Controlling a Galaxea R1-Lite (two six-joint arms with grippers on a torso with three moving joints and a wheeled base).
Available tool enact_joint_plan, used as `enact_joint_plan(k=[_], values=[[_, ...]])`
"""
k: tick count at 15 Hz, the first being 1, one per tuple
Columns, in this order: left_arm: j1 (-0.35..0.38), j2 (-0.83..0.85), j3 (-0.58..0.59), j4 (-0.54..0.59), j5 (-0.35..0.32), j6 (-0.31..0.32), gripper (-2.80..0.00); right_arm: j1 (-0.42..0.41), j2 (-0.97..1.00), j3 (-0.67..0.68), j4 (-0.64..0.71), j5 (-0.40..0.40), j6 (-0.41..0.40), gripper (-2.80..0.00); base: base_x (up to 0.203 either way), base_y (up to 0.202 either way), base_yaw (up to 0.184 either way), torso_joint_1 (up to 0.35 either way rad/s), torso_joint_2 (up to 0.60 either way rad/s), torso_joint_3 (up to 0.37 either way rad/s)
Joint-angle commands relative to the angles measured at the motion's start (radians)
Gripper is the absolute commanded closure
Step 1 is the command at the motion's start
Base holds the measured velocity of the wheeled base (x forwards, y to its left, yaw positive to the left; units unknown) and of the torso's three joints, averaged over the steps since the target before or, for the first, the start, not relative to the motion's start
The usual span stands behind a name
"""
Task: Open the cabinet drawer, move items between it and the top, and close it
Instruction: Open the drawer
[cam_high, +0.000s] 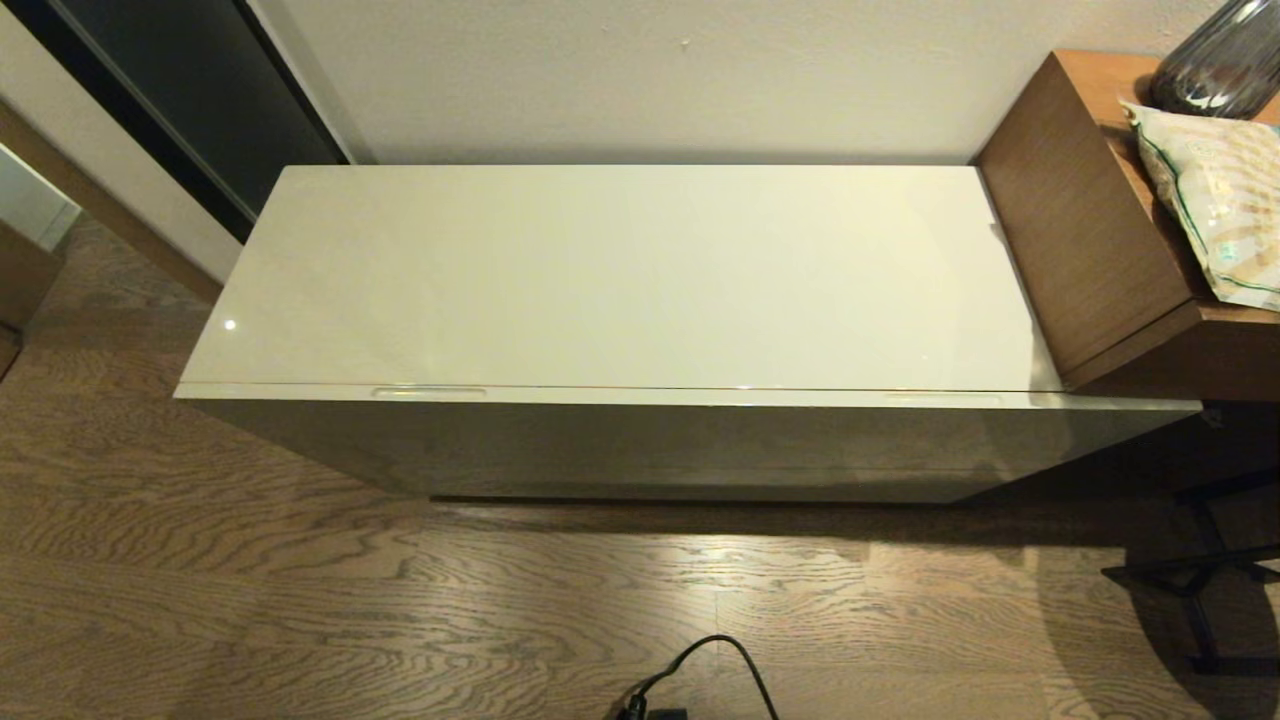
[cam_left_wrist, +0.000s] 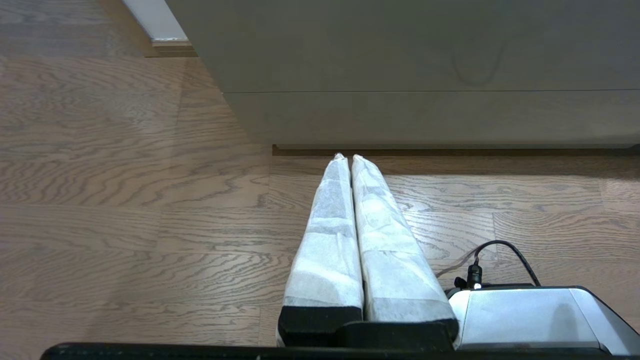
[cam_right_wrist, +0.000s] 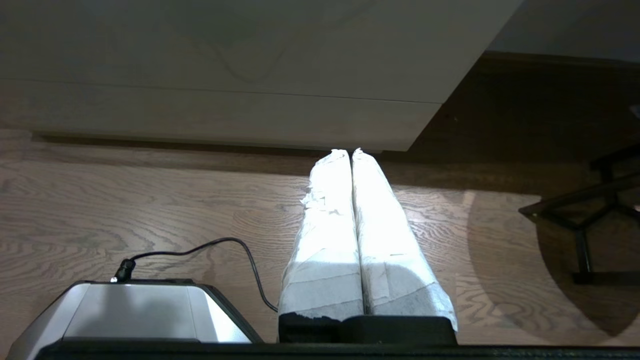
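- The cabinet drawer (cam_high: 690, 440) is fully shut, its front flush under the slab, running the whole length of the cabinet. You can spot the two oblong finger recesses along its upper edge, one toward the robot's left (cam_high: 428, 391) and one toward its right (cam_high: 942, 398).
- The top (cam_high: 620, 275) is a long glossy cream slab with just some light reflections on it (super shiny stuff).
- No slippers or small packet show up in any view, so can't say where those are.
- The left gripper (cam_left_wrist: 348, 157) hangs low over the wooden floor (cam_high: 300, 600), pointing at the bottom of the cabinet front. Its two white-wrapped fingers (cam_left_wrist: 330, 235) are pressed together along their whole length, holding nothing.
- The right gripper (cam_right_wrist: 350, 151) is pretty much the same deal: low over the floor, aimed at the cabinet's lower edge near its right end, white-wrapped fingers (cam_right_wrist: 385, 240) closed against each other with nothing between them.
- Neither arm shows up in the head view.
- To the right of the cabinet there's a brown wooden desk (cam_high: 1080, 230) butting against the slab's end, with a crinkly green-trimmed snack bag (cam_high: 1215, 200) and a dark ribbed glass vase (cam_high: 1220, 65) behind it.
- A black cable (cam_high: 715, 665) loops on the floor by the robot's base.
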Motion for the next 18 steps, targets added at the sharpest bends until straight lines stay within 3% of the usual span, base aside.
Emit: enact_joint_plan(k=[1, 9, 18], values=[[0.0, 0.001, 0.0, 0.0, 0.0, 0.001, 0.0, 0.0, -0.002, 0.001, -0.009, 0.001, -0.009, 0.0, 0.0, 0.0, 0.0, 0.0, 0.0, 0.0], [0.001, 0.001, 0.0, 0.0, 0.0, 0.001, 0.0, 0.0, -0.002, 0.001, -0.009, 0.012, -0.047, 0.0, 0.0, 0.0, 0.0, 0.0, 0.0, 0.0], [0.0, 0.001, 0.0, 0.0, 0.0, 0.001, 0.0, 0.0, -0.002, 0.001, -0.009, 0.012, -0.036, 0.0, 0.0, 0.0, 0.0, 0.0, 0.0, 0.0]])
